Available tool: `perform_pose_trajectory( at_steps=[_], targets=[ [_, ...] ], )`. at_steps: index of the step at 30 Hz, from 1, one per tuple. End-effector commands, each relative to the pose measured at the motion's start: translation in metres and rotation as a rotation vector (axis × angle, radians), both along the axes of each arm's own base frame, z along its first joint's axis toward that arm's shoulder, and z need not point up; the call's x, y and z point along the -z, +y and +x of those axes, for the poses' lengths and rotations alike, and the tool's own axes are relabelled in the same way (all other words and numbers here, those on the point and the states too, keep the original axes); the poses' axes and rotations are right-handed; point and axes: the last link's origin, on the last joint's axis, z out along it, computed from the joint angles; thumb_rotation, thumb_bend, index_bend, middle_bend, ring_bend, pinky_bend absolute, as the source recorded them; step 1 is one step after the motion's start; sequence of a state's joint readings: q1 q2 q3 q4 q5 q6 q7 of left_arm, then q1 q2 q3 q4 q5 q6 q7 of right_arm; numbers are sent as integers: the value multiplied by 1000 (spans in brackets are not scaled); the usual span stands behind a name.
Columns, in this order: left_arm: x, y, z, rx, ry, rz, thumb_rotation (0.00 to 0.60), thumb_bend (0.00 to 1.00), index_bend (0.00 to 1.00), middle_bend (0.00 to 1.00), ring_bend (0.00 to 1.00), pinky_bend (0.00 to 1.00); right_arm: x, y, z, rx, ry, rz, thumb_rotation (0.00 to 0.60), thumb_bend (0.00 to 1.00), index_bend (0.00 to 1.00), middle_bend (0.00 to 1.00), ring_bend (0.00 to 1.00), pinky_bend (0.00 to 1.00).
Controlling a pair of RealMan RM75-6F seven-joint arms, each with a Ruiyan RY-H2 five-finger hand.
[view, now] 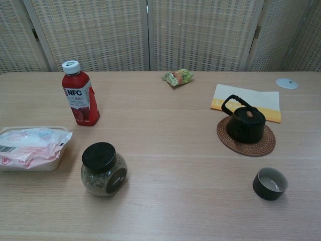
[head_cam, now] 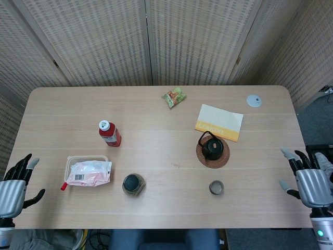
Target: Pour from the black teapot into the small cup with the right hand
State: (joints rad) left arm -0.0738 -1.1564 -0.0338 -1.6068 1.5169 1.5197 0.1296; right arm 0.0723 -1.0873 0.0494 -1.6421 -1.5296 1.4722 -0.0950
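The black teapot [head_cam: 212, 148] [view: 245, 123] stands upright on a round woven coaster [head_cam: 222, 158] [view: 266, 143], right of the table's middle, its handle raised toward the back left. The small dark cup [head_cam: 216, 187] [view: 270, 184] sits on the table in front of the teapot, nearer the front edge. My right hand [head_cam: 310, 182] hangs off the table's right edge, fingers spread, holding nothing, well right of the cup. At the left front corner my left hand [head_cam: 14, 186] is off the table, fingers spread and empty. The chest view shows neither hand.
A red juice bottle [head_cam: 109, 133] [view: 79, 100], a plastic tray with a packet [head_cam: 87, 171] [view: 30, 147] and a black-lidded jar [head_cam: 133, 184] [view: 103, 168] stand on the left half. Behind the teapot lie a yellow-edged booklet [head_cam: 219, 122], a snack bag [head_cam: 174, 97] and a small white disc [head_cam: 254, 101].
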Motion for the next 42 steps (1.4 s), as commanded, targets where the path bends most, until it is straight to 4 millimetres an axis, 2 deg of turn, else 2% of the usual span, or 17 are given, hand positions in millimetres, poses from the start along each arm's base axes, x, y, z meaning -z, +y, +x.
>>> perform_pose_trajectory(
  at_steps=[1,8,12,18,23,33,37,39,42],
  targets=[
    [0,0,1,2,2,-3,600,243,88,0,79,145,-3,-8,8,-15,16,31,600,211,118,273,143,75],
    [1,-3,1,-6,-3,0,600,243,88,0,79,145,2,-34,34,-72,29,129,600,190,119,287,147,75],
    [2,-3,2,2,-5,0,600,243,88,0,79,145,13,-49,48,-105,35,188,600,183,169,369,148,75],
    [0,-5,1,-4,-2,4,600,242,89,0,79,145,33,-72,65,-136,33,262,600,166,207,382,148,75],
    [0,-7,-1,-13,-3,5,600,243,89,0,79,144,51,-88,78,-147,50,347,600,88,207,347,147,75],
    [1,-9,-4,-23,-6,4,600,243,89,0,79,142,78,-120,95,-138,114,457,600,80,188,222,138,75],
    [1,-9,-4,-21,-7,4,600,243,89,0,79,141,88,-135,105,-143,127,486,600,79,176,215,121,75],
    [1,-9,-5,-24,-6,5,600,243,89,0,79,137,94,-142,110,-149,129,501,600,99,175,215,121,75],
    [2,-9,-6,-28,-7,4,600,243,90,0,79,134,102,-152,118,-157,131,524,600,248,175,215,121,75]
  ],
)
